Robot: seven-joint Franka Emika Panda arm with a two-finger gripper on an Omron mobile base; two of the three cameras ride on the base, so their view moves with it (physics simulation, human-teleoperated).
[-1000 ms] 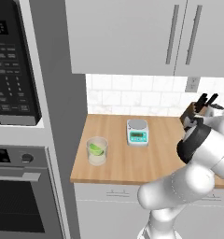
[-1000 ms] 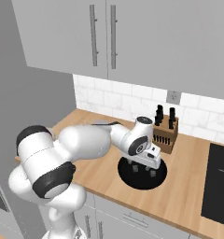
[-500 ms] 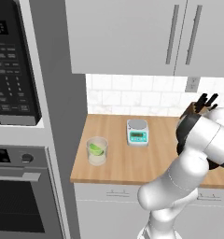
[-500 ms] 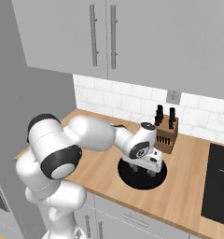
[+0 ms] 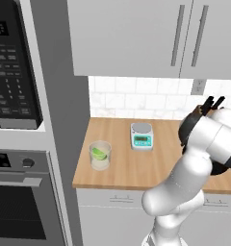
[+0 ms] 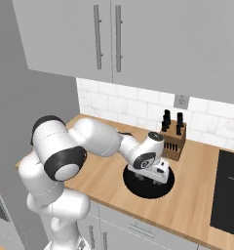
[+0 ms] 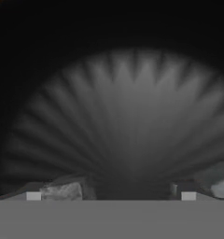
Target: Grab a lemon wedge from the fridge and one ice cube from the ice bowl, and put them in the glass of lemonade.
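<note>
Wooden counter [image 5: 136, 168] under grey wall cabinets [image 6: 138, 44]; clear tumbler of lemonade [image 5: 100, 155] near its left edge. Open-jawed gripper [image 6: 155, 176] is low in the round black dish [image 6: 149, 185].

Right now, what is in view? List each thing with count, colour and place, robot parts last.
glass of lemonade: 1, clear, pale liquid with a green-yellow piece inside, left on the counter.
kitchen scale: 1, white and teal, mid counter near the backsplash.
knife block: 1, wooden with dark handles, at the tiled wall.
bowl: 1, black, round, on the counter under the hand.
wall cabinets: grey, bar handles, above the counter.
microwave and oven: black, left column.
cooktop: black, right edge.
gripper: white, open, low in the black bowl.
</note>
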